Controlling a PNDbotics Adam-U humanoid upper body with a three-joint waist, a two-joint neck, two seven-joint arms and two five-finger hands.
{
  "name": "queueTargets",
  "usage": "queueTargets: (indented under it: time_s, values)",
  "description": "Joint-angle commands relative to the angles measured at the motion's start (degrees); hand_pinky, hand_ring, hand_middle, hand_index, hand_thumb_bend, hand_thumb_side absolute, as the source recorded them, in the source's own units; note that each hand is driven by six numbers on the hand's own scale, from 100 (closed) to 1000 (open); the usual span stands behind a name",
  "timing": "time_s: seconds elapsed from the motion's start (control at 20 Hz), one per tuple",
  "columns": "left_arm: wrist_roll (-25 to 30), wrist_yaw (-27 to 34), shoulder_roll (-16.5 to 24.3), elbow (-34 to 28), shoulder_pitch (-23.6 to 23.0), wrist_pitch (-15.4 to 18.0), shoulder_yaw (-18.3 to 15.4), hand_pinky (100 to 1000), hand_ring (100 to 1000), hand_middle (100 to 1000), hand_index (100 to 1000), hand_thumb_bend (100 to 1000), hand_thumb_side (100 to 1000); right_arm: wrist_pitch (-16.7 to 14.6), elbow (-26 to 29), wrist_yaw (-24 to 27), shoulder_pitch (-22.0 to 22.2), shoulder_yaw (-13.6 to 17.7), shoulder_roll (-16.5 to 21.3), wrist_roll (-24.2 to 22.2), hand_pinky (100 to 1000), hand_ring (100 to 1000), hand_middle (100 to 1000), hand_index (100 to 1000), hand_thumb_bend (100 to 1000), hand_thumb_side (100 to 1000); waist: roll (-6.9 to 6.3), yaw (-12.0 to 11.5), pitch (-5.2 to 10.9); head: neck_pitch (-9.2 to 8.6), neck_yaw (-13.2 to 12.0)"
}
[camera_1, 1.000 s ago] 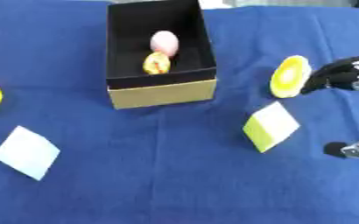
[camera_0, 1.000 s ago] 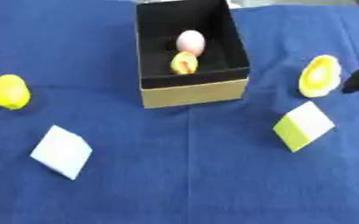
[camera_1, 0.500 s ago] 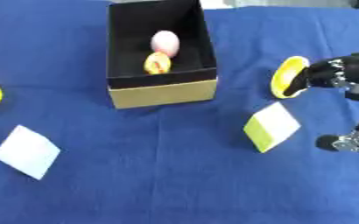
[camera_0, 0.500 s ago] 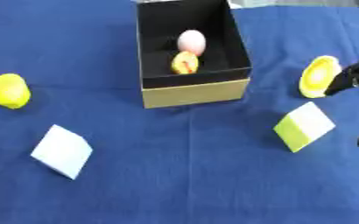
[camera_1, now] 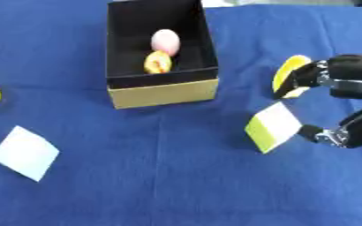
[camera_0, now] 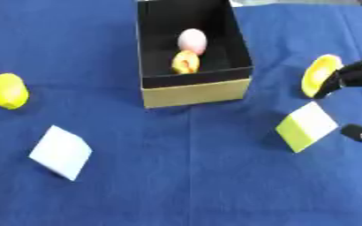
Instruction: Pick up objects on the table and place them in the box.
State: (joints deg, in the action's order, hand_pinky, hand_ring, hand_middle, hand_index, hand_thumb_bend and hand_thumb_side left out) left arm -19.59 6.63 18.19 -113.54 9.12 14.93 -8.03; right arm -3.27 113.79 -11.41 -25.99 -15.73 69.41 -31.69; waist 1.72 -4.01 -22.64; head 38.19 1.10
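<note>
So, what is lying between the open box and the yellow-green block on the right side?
Nothing: between the box and the yellow-green block only bare blue cloth shows, seen best in the right eye view. The right hand is on the block's right side.

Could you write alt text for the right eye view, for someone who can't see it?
A black robot hand reaches from the right toward a yellow object and a yellow-green block on blue cloth; an open box holds two items.

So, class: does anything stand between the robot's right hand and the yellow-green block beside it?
Nothing visible does. The right hand is open around the yellow-green block, fingers above and thumb at its right, with bare blue table between.
</note>
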Motion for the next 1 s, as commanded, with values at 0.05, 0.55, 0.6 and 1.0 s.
queueTargets:
  time_s: [0.05, 0.55, 0.6, 1.0]
  values:
    - [0.25, 0.13, 1.15, -1.05, 0.54, 0.08, -0.15, 736, 581, 540, 779, 278, 562, 1.23, 0.80, -0.26, -1.08, 0.11, 0.78, 0.02, 866, 881, 789, 853, 297, 100, -0.16, -0.15, 0.93, -0.47, 0.28]
    - [0.41, 0.29, 1.00, -1.05, 0.73, 0.04, -0.01, 736, 581, 540, 779, 276, 563, 5.68, 0.80, -3.39, -3.12, -1.51, -1.37, -2.26, 879, 900, 822, 878, 385, 100, -0.10, -0.50, 0.62, -0.51, 1.13]
    - [0.42, 0.31, 0.97, -1.05, 0.75, 0.05, -0.01, 736, 581, 540, 780, 275, 564, 6.10, 0.80, -3.95, -3.25, -1.67, -1.62, -2.61, 881, 901, 823, 878, 387, 100, -0.10, -0.60, 0.54, -0.55, 1.21]
    - [0.49, 0.38, 0.67, -1.05, 1.06, 0.12, 0.06, 736, 582, 540, 779, 273, 566, 8.05, 0.57, -6.56, -3.71, -2.66, -3.25, -4.33, 879, 900, 819, 876, 404, 100, -0.08, -1.34, -0.19, -0.72, 1.50]
